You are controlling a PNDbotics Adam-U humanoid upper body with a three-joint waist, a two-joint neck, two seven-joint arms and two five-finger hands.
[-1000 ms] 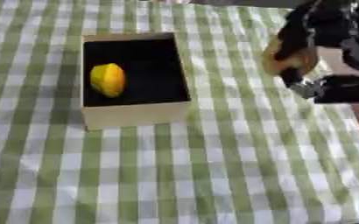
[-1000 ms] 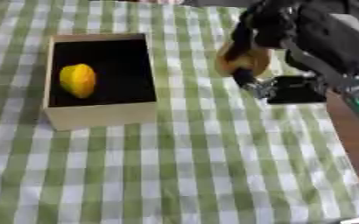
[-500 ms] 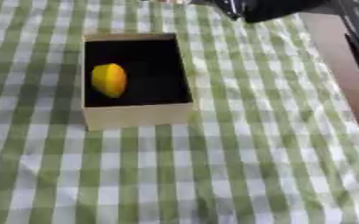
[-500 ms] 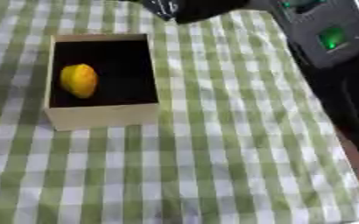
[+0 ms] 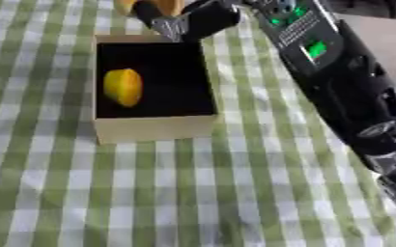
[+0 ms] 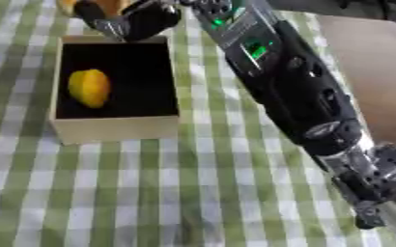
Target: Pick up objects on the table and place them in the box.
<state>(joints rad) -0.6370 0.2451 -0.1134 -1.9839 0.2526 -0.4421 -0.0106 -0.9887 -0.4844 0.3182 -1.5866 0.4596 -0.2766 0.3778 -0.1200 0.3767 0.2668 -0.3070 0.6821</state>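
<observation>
An orange rounded object [image 5: 149, 6], gripped in the curled fingers of the right robot hand [image 5: 189, 19], has been carried from the surface's right side to the far edge of the tan black-lined box [image 5: 155, 128], where a yellow lemon-like fruit [image 5: 123, 87] is seen, so release seems next.

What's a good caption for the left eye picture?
Right hand carries an orange object over the far edge of the box, where a lemon lies.
</observation>
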